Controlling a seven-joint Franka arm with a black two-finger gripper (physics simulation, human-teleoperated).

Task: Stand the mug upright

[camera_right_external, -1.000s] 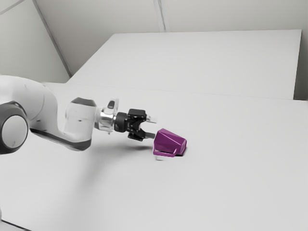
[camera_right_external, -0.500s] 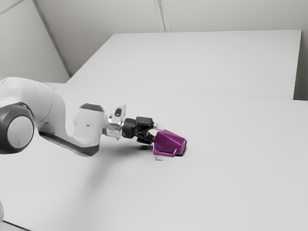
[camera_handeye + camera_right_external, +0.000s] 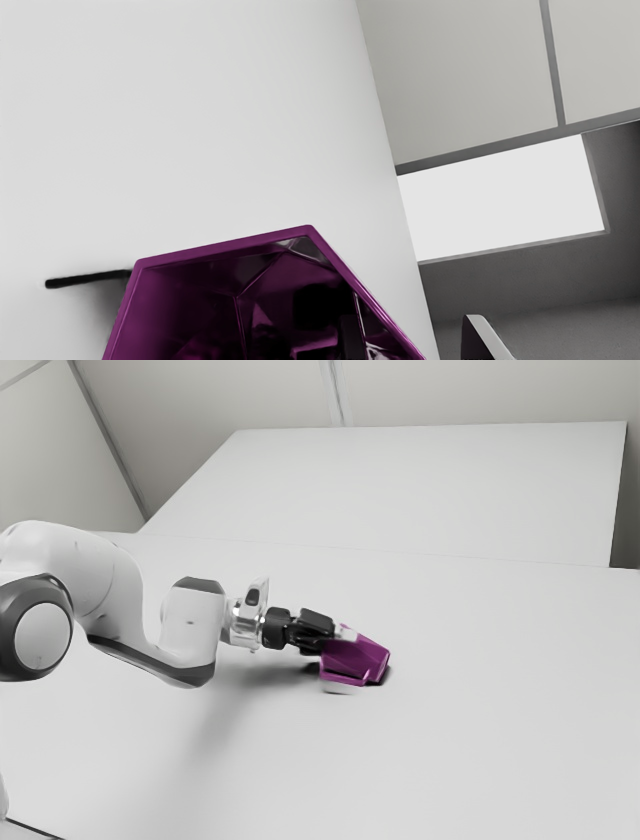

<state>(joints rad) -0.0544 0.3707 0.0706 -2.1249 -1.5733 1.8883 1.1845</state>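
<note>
In the exterior view my gripper [image 3: 337, 640] is at the open end of the purple mug [image 3: 360, 660]. The mug lies on its side on the table, its mouth toward my hand and its handle [image 3: 345, 681] on the exterior view's near side. One light fingertip is over the mug's upper wall; the other is hidden. From the wrist view, my gripper [image 3: 415, 345] is open at the mug [image 3: 165, 310], with one finger outside the rim and a gap between it and the wall. A dark shape inside the mug may be the other finger.
The white table [image 3: 480, 740] extends around the mug. Behind it stands a large pale panel [image 3: 420, 490]. The wrist view also takes in the table's edge beside a wall with a bright rectangular opening [image 3: 505, 200].
My hand has moved toward the exterior view's right and tilted, bringing the fingers to the mug's mouth. The mug has shifted very slightly and still lies on its side.
</note>
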